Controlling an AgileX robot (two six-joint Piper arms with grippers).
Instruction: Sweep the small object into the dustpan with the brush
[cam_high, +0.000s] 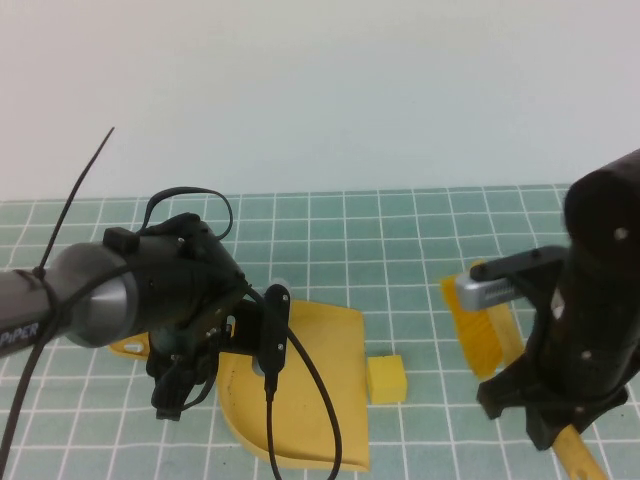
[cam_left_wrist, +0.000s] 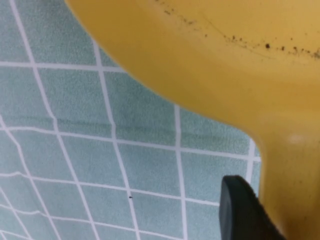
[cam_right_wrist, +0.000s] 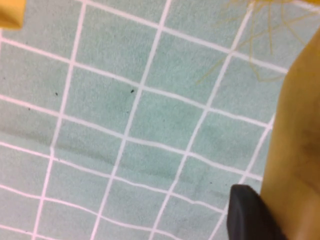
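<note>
- Left gripper (cam_high: 180, 385) was at about 8 o'clock, well above the table, right over the dustpan's handle end. Left wrist view showed one dark finger (cam_left_wrist: 245, 212) pressed against the handle; fingers looked closed on it, grip firm as far as I could see.
- Dustpan (cam_high: 320, 370) was held up by its handle over the green tiled table (cam_high: 400, 230), scoop at centre-bottom, straight front edge facing 3 o'clock. Handle ran off toward 9 o'clock, mostly hidden under the left arm. Dark specks showed on the pan in the wrist view (cam_left_wrist: 225, 55).
- Small object (cam_high: 386, 379): pale-yellow cube on the table just beside the dustpan's front edge, on its 3 o'clock side. Looked close to touching or just off the lip; couldn't tell which.
- Right gripper (cam_high: 555, 420) was at about 4 o'clock, clamped on the brush handle. Right wrist view showed a dark finger (cam_right_wrist: 247, 212) against the tan handle.
- Brush (cam_high: 478, 325) stood tilted, orange-yellow bristles in the air above the table at 3 o'clock of the cube, clearly apart from it. Handle end poked out below the gripper toward 5 o'clock.
- Cube sat between the bristles and the pan lip, outside the pan.
</note>
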